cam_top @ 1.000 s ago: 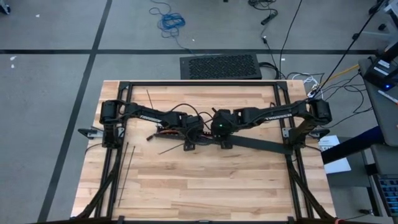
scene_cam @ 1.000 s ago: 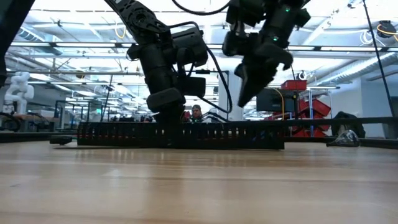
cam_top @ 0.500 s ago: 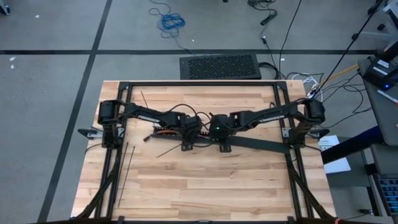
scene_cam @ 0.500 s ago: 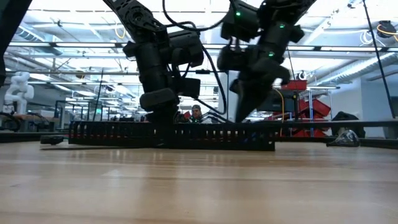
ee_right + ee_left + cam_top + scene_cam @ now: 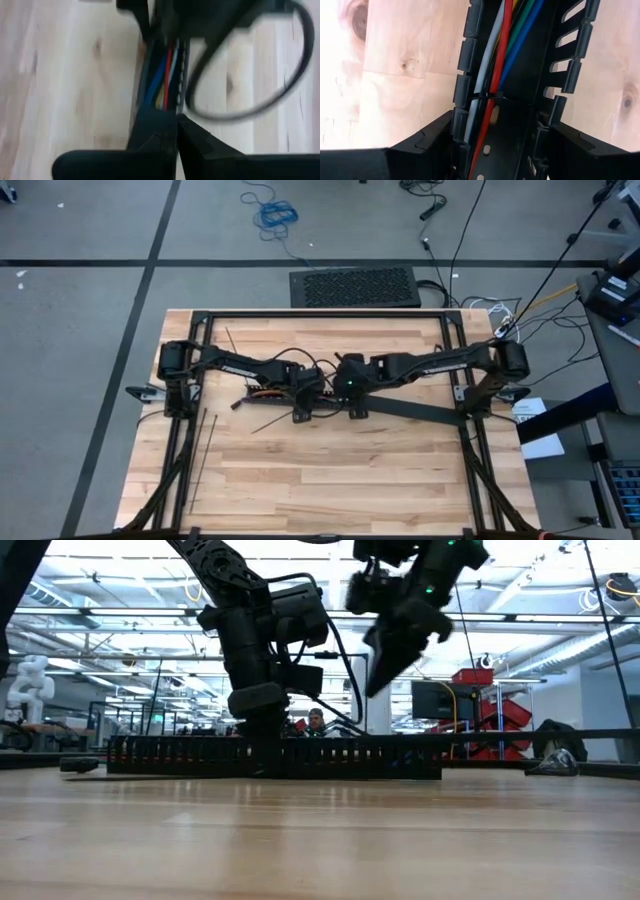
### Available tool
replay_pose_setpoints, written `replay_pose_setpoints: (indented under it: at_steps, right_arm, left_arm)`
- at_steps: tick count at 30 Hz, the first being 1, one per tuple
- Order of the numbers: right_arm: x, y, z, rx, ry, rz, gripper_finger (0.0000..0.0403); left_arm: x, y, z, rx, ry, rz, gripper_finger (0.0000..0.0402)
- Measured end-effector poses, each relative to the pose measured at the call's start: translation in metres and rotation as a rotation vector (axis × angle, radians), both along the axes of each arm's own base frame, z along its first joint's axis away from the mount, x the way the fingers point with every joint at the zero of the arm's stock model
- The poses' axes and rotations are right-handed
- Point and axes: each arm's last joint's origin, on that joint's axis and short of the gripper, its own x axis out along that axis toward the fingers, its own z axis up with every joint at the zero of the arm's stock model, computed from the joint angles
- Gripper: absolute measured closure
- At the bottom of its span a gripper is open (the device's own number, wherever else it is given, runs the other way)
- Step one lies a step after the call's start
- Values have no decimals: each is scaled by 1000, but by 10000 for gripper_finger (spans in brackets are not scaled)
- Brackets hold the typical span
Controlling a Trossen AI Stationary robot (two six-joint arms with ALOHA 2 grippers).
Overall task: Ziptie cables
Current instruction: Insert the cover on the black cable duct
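The cables (image 5: 492,65), grey, red, green and blue, lie side by side inside a long black slotted channel (image 5: 330,755) on the wooden table. One thin black ziptie (image 5: 485,95) rings them. My left gripper (image 5: 502,145) is down on the channel (image 5: 415,412), one finger on each side. My right gripper (image 5: 372,688) hangs shut above the channel, just right of the left gripper, its tips (image 5: 177,122) over the cables (image 5: 165,75). Loose zipties (image 5: 202,455) lie flat on the wood at the left. My left gripper holds the slotted channel between its two fingers, one against each outer side wall (image 5: 459,125). The fingers come from above, pointing steeply down, and straddle the channel across its length. The channel rests flat on the table, the cables inside it.
A black frame rail (image 5: 320,315) runs round the table. Another loose strap (image 5: 232,338) lies at the far left and one (image 5: 270,423) near the channel. A black grille mat (image 5: 355,287) sits beyond the far edge. The near half of the table (image 5: 330,480) is bare wood.
My right gripper dipped toward the channel, then rose and drifted a little toward the table's left, staying shut. The channel with the cables slid slightly toward the table's left, still flat on the wood under my left gripper.
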Motion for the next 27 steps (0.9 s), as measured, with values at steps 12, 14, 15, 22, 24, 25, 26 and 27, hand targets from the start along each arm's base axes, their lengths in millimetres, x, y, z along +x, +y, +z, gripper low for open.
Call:
replay_pose_setpoints:
  at_steps: [12, 14, 15, 22, 24, 25, 26, 27]
  right_arm:
    - [-24, 5, -38, 74, 146, -125, 403]
    - [-24, 5, -43, 85, 132, -130, 403]
    - [-24, 5, -44, 93, 119, -128, 403]
    - [-21, 5, -44, 99, 86, -112, 403]
    - [-20, 5, -44, 97, 76, -103, 403]
    - [-20, 5, -44, 95, 73, -100, 403]
    - [-20, 5, -44, 94, 70, -97, 403]
    - [-19, 5, -44, 95, 66, -93, 403]
  left_arm:
    - [8, 1, 24, 58, -61, -105, 71]
    - [12, 1, 26, 71, -104, -125, 61]
    - [17, 0, 29, 80, -143, -140, 58]
    - [26, -3, 28, 88, -220, -180, 53]
    - [24, -3, 26, 83, -212, -177, 58]
    - [24, -2, 26, 82, -218, -178, 63]
    - [23, -2, 26, 80, -219, -177, 71]
    - [23, -2, 25, 77, -218, -172, 80]
